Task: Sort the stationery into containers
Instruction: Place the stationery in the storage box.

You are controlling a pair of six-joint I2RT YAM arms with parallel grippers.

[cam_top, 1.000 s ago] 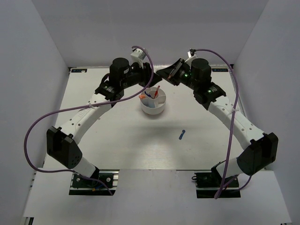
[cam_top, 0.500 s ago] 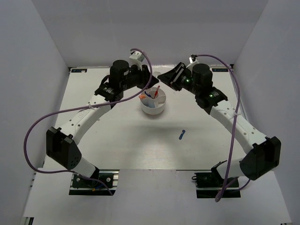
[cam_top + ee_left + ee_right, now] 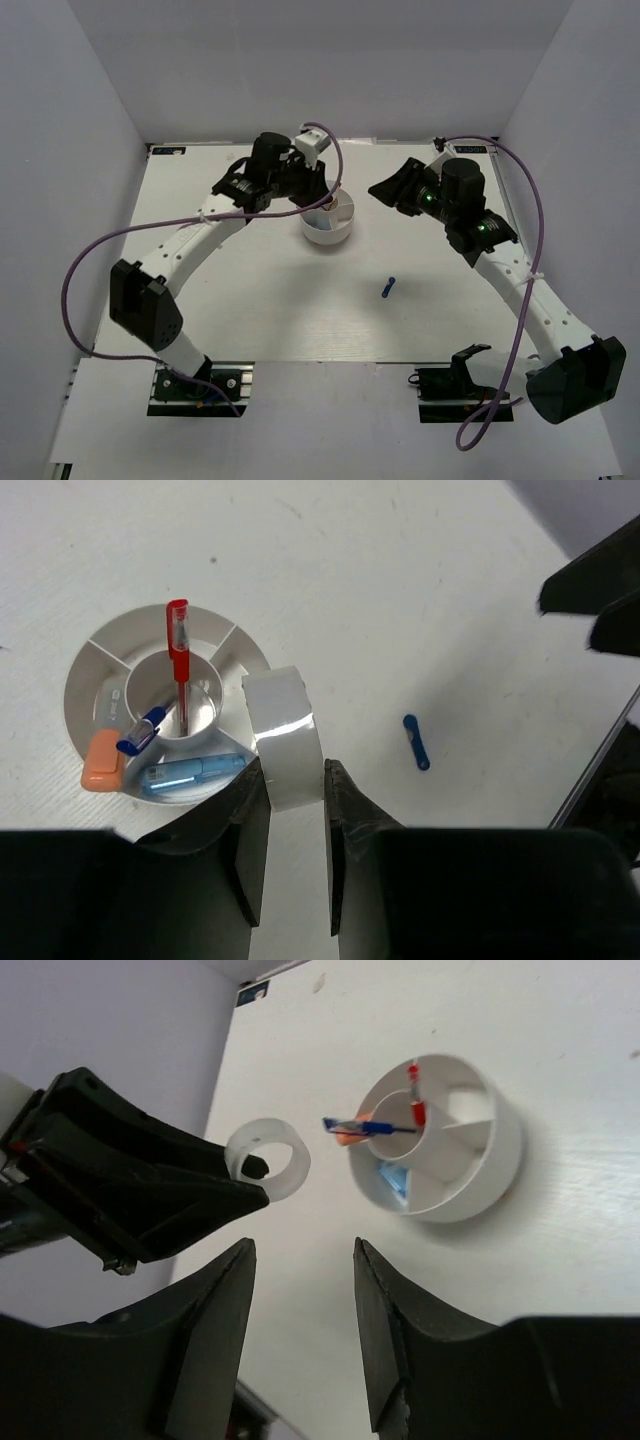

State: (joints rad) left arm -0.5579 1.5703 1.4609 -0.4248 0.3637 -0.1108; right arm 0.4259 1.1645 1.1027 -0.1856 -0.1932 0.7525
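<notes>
Tub (image 3: 326,235), round white plastic, sits mid-table; dark-blue capsule (image 3: 387,288) lies well apart on matte tabletop (image 3: 250,300). Left wrist: left gripper (image 3: 296,768) pinches glossy white ring (image 3: 283,730) edge-on near tub rim; red pen (image 3: 179,655) stands in centre well. Right wrist: right gripper (image 3: 303,1250) parted, empty.

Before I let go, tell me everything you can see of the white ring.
The white ring is a short, smooth, glossy band, plastic or tape by its look, hollow through the middle. It stands on edge, pinched across its two open faces by the fingers of the left gripper. It hangs in the air close to the rim of the round tub, in no compartment, touching only the fingers.
</notes>
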